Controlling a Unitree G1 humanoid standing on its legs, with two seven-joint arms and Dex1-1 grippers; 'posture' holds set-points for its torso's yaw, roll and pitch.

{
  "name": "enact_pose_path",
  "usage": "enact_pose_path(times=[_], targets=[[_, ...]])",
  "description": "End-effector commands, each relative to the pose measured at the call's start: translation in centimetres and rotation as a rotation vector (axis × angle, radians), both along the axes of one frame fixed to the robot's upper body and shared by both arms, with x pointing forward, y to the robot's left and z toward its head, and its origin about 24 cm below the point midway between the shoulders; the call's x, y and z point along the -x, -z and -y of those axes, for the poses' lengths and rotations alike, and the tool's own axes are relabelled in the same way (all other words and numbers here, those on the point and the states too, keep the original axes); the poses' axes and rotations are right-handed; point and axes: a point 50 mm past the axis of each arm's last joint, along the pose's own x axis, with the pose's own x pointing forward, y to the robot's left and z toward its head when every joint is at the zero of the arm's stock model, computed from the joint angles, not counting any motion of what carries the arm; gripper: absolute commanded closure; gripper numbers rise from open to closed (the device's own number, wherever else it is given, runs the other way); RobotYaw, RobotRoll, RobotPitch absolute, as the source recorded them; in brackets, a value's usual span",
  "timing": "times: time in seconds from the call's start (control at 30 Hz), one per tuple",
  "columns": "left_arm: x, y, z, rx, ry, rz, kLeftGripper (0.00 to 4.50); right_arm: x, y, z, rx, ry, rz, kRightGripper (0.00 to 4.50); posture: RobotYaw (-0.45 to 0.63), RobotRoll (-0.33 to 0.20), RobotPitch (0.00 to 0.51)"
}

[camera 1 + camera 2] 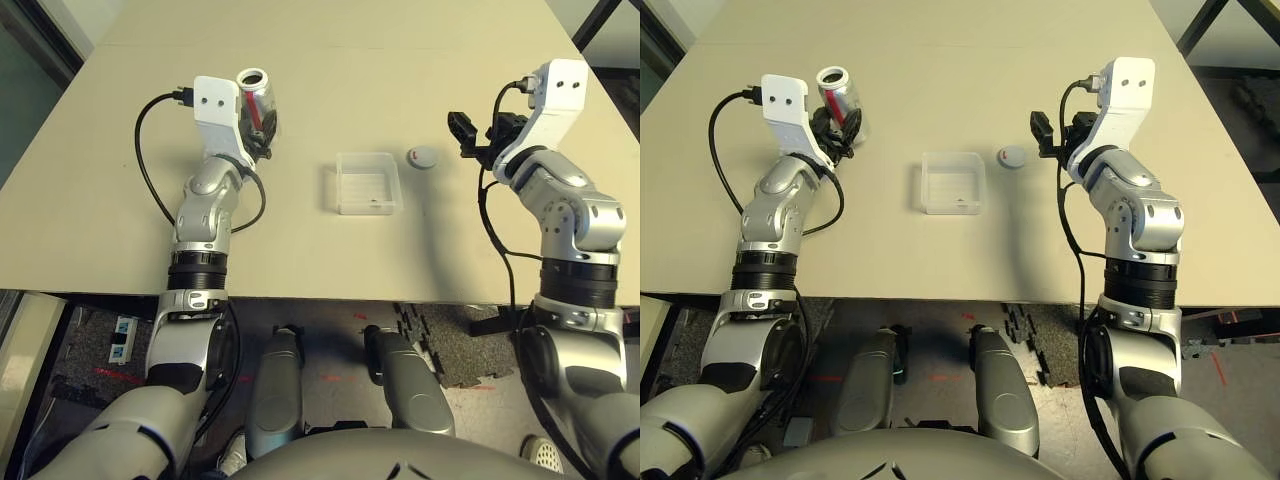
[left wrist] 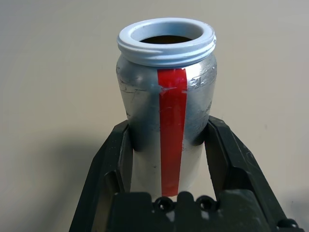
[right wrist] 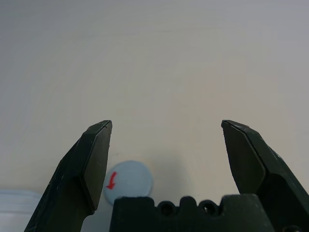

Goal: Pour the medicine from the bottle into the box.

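The bottle (image 1: 256, 98) is a silvery cylinder with a red stripe and an open white mouth, its cap off. My left gripper (image 2: 166, 130) is shut on its body, to the left of the box and a little farther back. The inside of the bottle (image 2: 166, 39) looks dark. The clear box (image 1: 367, 156) lies at the table's middle, with a tiny dark speck of medicine (image 1: 372, 202) near its front wall. My right gripper (image 1: 462, 136) hangs open and empty to the right of the box; its fingers (image 3: 94, 159) stand wide apart.
The grey round cap (image 1: 422, 157) with a red arrow lies on the table between the box and my right gripper, and shows again as the cap (image 3: 128, 182) in the right wrist view. A black cable (image 1: 150, 170) loops beside my left forearm.
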Motion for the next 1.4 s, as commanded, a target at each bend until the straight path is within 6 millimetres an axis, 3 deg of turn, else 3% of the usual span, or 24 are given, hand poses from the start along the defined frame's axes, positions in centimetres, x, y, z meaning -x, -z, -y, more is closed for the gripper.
enact_pose_path(times=[0.03,0.27,0.5,0.7,0.9,1.07,1.23,1.4], targets=[[0.4,2.6,-0.2,-0.029,0.011,-0.069,2.19,0.2,0.8,0.4,0.003,0.031,-0.011,0.00,0.02,0.000,0.210],[0.4,3.6,-0.5,-0.088,-0.003,-0.084,2.19,0.4,0.9,0.7,0.000,0.050,-0.006,0.00,0.02,0.000,0.214],[0.4,3.3,-0.1,-0.111,0.049,-0.033,2.19,0.4,0.5,1.0,0.002,0.055,0.004,0.00,0.02,0.000,0.215],[1.0,3.3,0.3,-0.106,0.059,0.002,0.01,0.4,0.0,1.2,0.005,0.055,0.017,0.00,0.02,0.000,0.217],[2.3,3.5,0.5,-0.098,0.058,0.014,0.01,0.6,-0.3,1.4,0.005,0.054,0.023,0.00,0.02,0.000,0.219],[5.1,3.9,-0.6,-0.075,0.017,-0.006,0.01,1.1,-0.2,1.7,0.010,0.062,0.016,0.00,0.02,0.000,0.225],[6.5,3.7,-2.2,-0.068,-0.057,-0.012,0.01,1.4,0.1,2.7,0.018,0.080,0.005,0.00,0.04,0.000,0.234],[6.3,2.3,-5.7,-0.065,-0.192,0.044,0.01,1.7,0.4,4.5,-0.010,0.168,0.036,0.00,0.05,0.000,0.242]])
